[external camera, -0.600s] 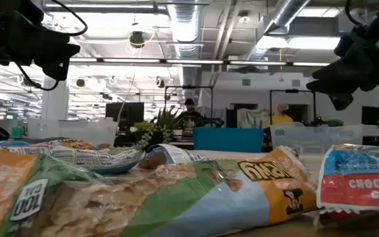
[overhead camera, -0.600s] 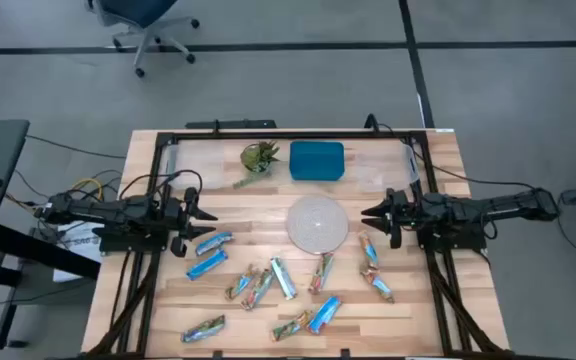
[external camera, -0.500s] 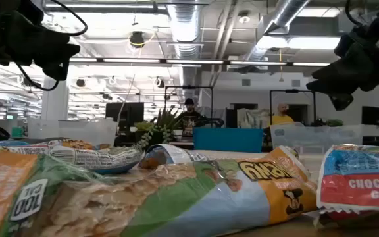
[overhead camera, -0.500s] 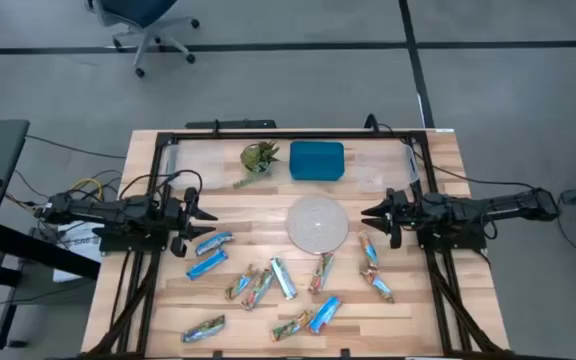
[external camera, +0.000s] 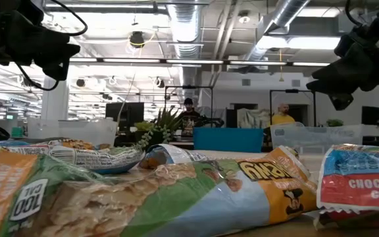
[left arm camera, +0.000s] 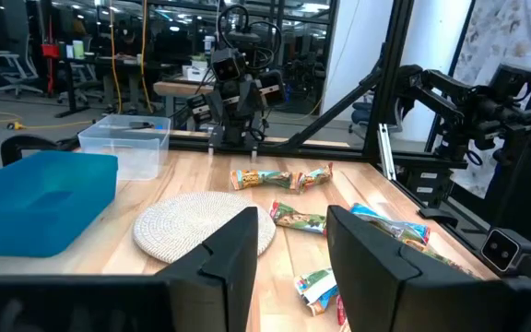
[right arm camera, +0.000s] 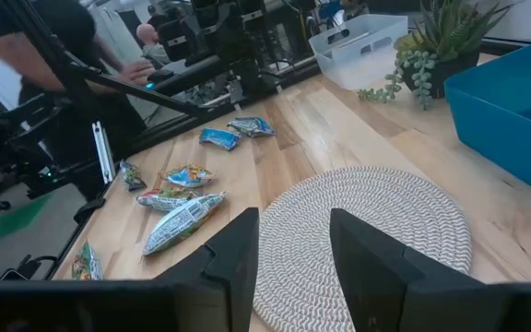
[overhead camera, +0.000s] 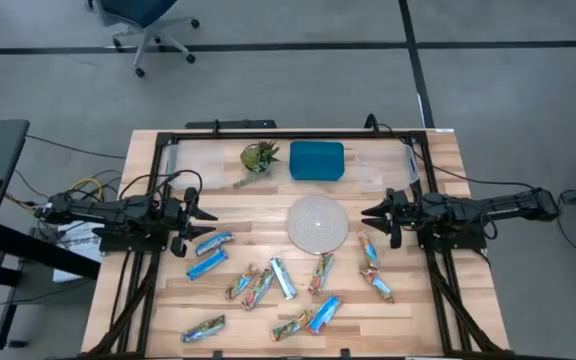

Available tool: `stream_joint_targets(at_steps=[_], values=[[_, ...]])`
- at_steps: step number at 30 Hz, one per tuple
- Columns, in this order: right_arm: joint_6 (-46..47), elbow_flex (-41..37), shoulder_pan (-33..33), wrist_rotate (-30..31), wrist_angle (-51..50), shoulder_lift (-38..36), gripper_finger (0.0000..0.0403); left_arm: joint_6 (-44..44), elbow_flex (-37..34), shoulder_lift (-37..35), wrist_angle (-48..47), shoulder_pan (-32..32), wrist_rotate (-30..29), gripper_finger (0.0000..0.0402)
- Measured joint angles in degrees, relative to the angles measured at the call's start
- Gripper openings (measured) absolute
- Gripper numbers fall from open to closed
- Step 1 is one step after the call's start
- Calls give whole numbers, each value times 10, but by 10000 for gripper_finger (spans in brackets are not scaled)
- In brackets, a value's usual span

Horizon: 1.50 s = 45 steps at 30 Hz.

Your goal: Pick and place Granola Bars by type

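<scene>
Your left gripper (overhead camera: pixel 211 212) and right gripper (overhead camera: pixel 366 213) both hung spread and empty, Granola Bars (overhead camera: pixel 268 285) scattered just below them.

There are about twelve Granola Bars (overhead camera: pixel 283 278) on the table (overhead camera: pixel 438 160), though the exact split by colour cannot be told. Two are bright blue, lying just ahead of the left gripper (overhead camera: pixel 211 215). Two reddish ones lie just ahead of the right gripper (overhead camera: pixel 366 212). There is one round woven mat (overhead camera: pixel 317 223), one blue bin (overhead camera: pixel 317 160), one green plant (overhead camera: pixel 259 157) and two clear tubs (overhead camera: pixel 196 160).
</scene>
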Motion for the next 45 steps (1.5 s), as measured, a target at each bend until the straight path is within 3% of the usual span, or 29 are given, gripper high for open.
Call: stream_joint_targets(at_steps=[34,37,45], values=[[0,0,0,0,0,0,127,-2,0,0,0,0,0,123],[0,0,0,0,0,0,127,-65,0,0,0,0,0,123],[0,0,0,0,0,0,127,-416,3,0,-1,0,3,123]])
